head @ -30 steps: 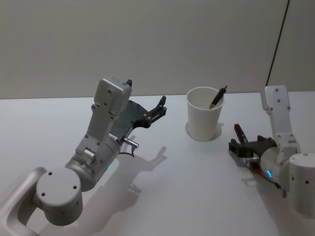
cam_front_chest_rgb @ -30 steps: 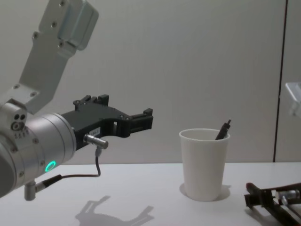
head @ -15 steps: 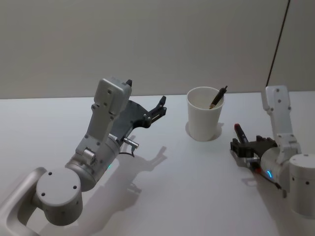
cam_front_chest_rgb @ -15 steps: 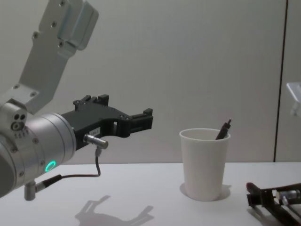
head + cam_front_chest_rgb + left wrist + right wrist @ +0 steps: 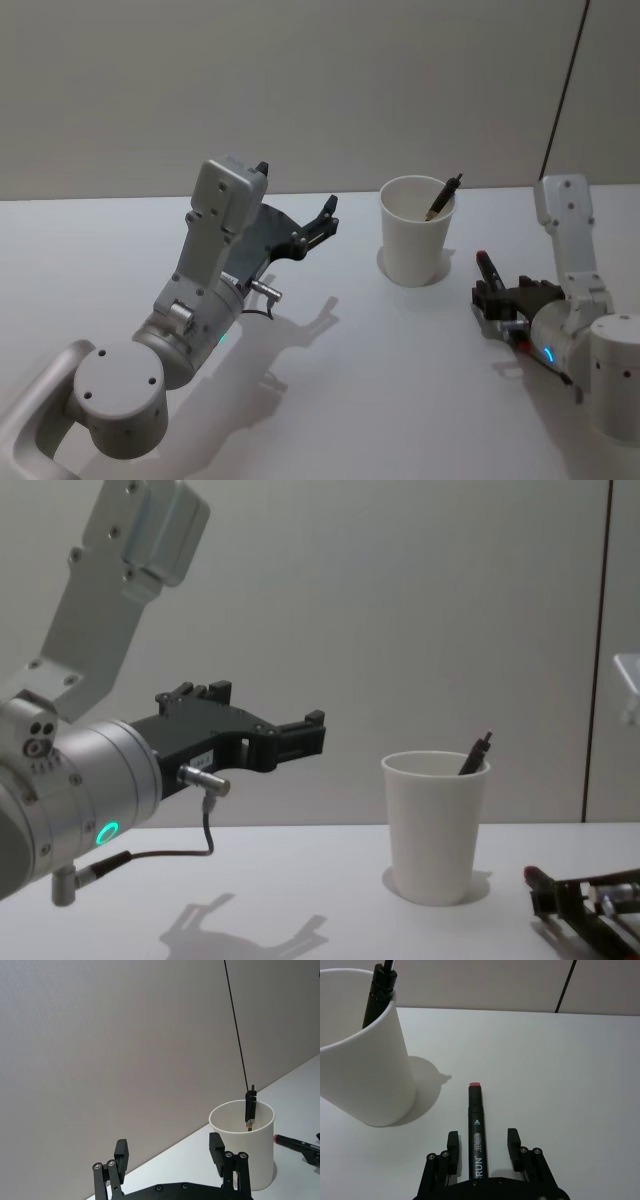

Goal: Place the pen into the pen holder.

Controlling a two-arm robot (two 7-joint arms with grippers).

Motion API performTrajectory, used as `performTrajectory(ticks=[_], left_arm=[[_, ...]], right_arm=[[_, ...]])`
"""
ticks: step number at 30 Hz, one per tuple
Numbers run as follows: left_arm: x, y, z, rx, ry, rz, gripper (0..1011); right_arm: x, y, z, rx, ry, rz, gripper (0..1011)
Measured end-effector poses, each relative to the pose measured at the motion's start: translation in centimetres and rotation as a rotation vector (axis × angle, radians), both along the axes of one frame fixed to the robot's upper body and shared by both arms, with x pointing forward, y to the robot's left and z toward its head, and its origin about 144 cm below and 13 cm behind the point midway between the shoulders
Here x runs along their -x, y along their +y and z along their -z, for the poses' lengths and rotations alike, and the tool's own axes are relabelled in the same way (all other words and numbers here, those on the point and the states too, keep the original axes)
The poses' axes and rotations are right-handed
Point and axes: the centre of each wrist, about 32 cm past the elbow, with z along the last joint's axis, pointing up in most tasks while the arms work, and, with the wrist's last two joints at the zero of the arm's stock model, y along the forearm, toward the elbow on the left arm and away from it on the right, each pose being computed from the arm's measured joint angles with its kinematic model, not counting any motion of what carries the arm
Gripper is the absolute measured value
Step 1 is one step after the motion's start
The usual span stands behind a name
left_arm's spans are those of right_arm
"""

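Grasp step, jaws not yet closed. Black red-capped marker pen (image 5: 477, 1127) flat on white table (image 5: 350, 380) just beside plain white tapered paper cup (image 5: 413, 245), between spread fingers of right gripper (image 5: 482, 1135), no contact visible. Slim dark pen (image 5: 443, 198) leaning inside cup. Left gripper (image 5: 168, 1144) raised on cup's far side, fingers apart, idle. Next, probably: clamp marker, lift, tip upright over cup rim.

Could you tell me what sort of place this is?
Probably a robotics test bench: white table, bare wall, a paper cup holding a pen, the left gripper raised, the right gripper low around a marker.
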Motion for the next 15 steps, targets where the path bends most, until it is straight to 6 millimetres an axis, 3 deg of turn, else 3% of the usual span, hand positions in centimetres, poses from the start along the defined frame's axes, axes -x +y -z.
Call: performTrajectory(ticks=[8,15], left_arm=[[0.0,0.0,0.0,0.0,0.0,0.0,1001],[0.0,0.0,0.0,0.0,0.0,0.0,1001]], right_arm=[[0.03,-0.02,-0.01,-0.002,-0.001,0.001,509],[0.04,-0.05,0.01,-0.002,-0.001,0.003,270]])
